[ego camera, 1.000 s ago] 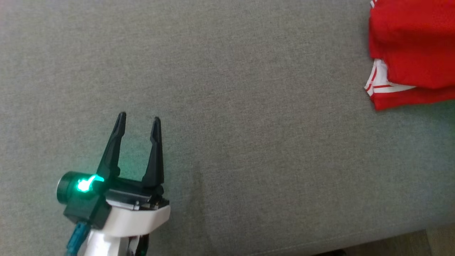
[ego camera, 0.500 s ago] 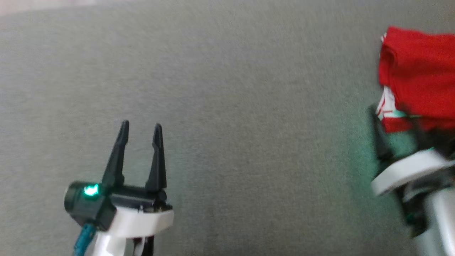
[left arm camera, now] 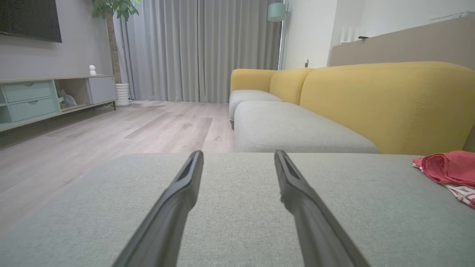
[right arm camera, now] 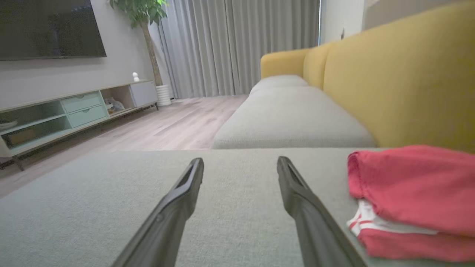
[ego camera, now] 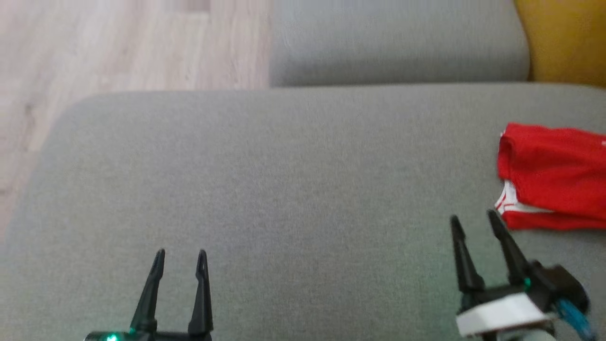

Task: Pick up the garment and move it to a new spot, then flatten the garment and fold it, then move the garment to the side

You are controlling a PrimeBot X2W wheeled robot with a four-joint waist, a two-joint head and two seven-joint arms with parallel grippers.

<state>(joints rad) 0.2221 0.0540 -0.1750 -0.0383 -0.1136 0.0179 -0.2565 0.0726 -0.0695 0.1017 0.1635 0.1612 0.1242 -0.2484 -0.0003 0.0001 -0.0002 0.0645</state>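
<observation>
Two pincers are showing at the bottom of your head view. Both are standing spread wide, with nothing between their fingers. Your left pincer (ego camera: 181,253) is hanging over the grey sofa seat (ego camera: 284,180) at the lower left, well apart from the red garment (ego camera: 554,175). Your right pincer (ego camera: 473,217) is hanging at the lower right, with its fingers pointing up and leaning a bit to the left. It is sitting just beside the garment's near left corner. In your right wrist view a strip of grey seat is showing between the right finger and the cloth, so the pincer is not touching it.

The garment is lying folded on the right side of the seat and running off the right edge of your head view. A white edge with thin red stripes is peeking out between the red layers at the near left corner. The top layer is lying mostly flat.

A yellow sofa back (ego camera: 563,38) is standing behind the garment. Another grey cushion (ego camera: 397,42) is sitting past the far edge of the seat. A pale wood floor (ego camera: 118,47) is showing at the upper left. In your left wrist view, grey curtains (left arm camera: 185,48), a leafy plant (left arm camera: 118,5) and a low cabinet (left arm camera: 29,100) with pale green drawers are standing across the room.
</observation>
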